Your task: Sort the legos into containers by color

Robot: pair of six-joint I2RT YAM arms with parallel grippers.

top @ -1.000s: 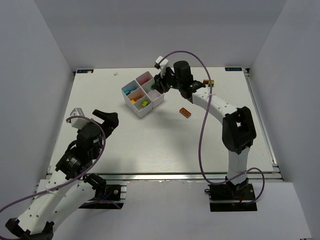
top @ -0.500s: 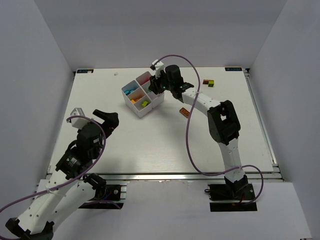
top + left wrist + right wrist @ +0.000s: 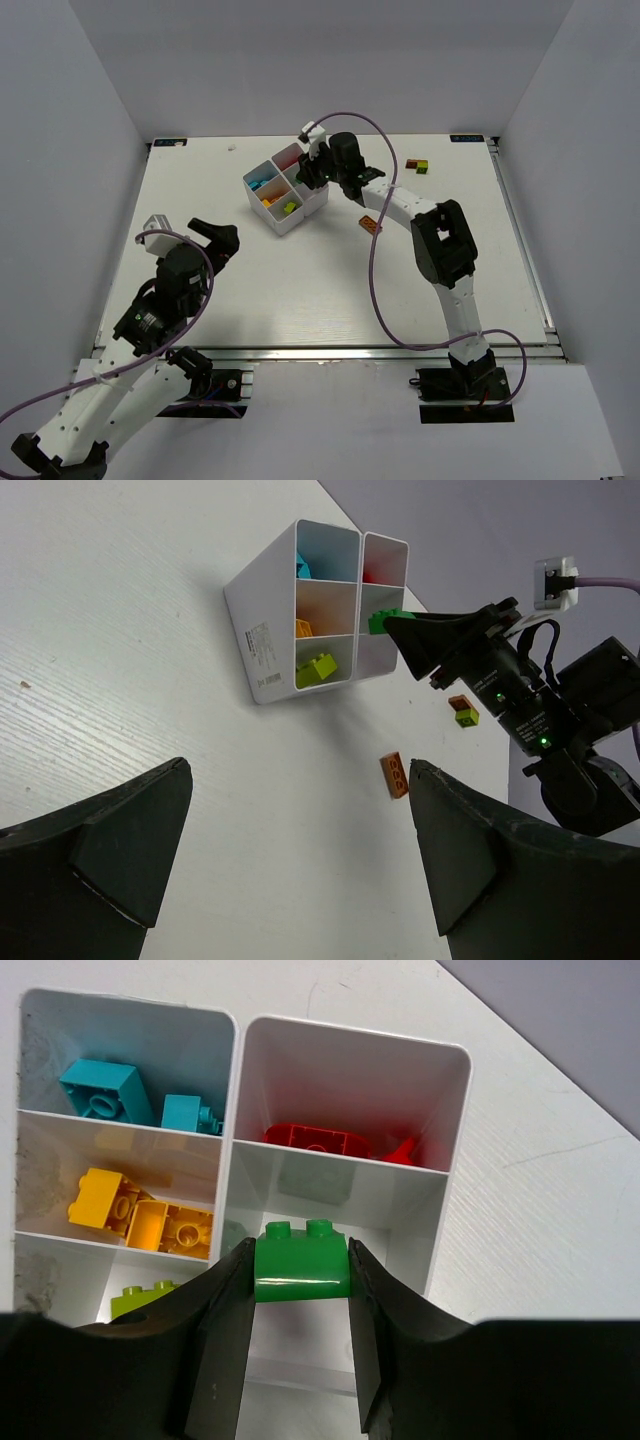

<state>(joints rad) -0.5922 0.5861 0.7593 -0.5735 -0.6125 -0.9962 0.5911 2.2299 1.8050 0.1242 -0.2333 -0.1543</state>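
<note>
while over tray [image 3: 350, 1075], brick [image 3: 301, 1260] between fingers [image 3: 222, 1350]

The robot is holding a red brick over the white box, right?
Not quite. The brick in the right gripper is green, not red. The right wrist view shows it pinched between the gripper's fingers over the white box.

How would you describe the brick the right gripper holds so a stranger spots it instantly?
Find the white divided tray toward the far side of the table. The right gripper hovers over it, clamping the green brick. It's deep green and airborne, unlike the lime brick lying in the tray.
</note>
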